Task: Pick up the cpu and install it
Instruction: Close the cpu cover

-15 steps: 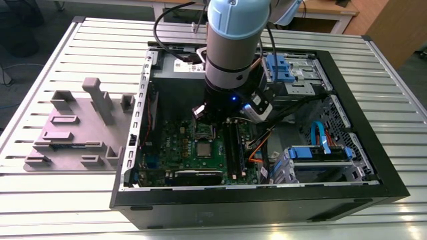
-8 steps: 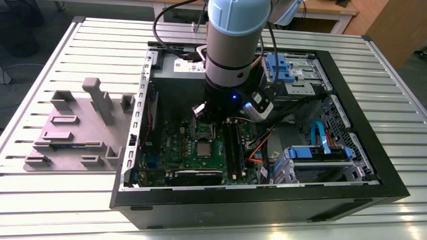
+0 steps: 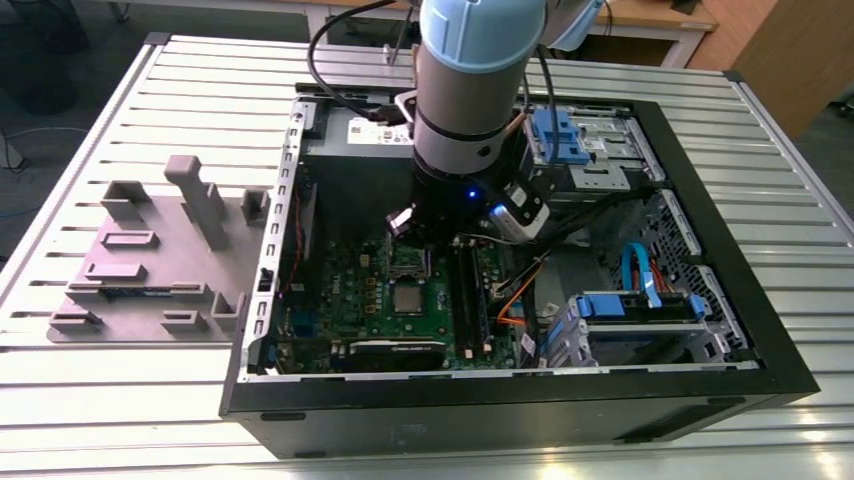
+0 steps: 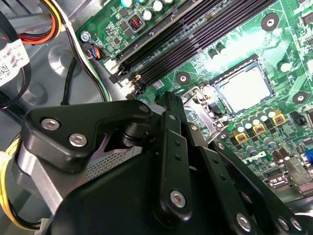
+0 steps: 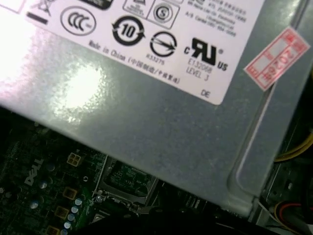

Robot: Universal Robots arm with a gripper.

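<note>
The gripper, closed and empty, hovers near the socket; the cpu, seemingly lying flat in it, is light, rigid, fragile, so grip its edges.

Cpu in socket; both on motherboard

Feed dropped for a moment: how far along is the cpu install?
Done: unclear; the cpu lies flat on the board, in a dark surround beside the metal frame, possibly already seated. In hand: the claw hovers over the frame, apart from the cpu. Left: pick-up and install, unless it is already seated.
</note>
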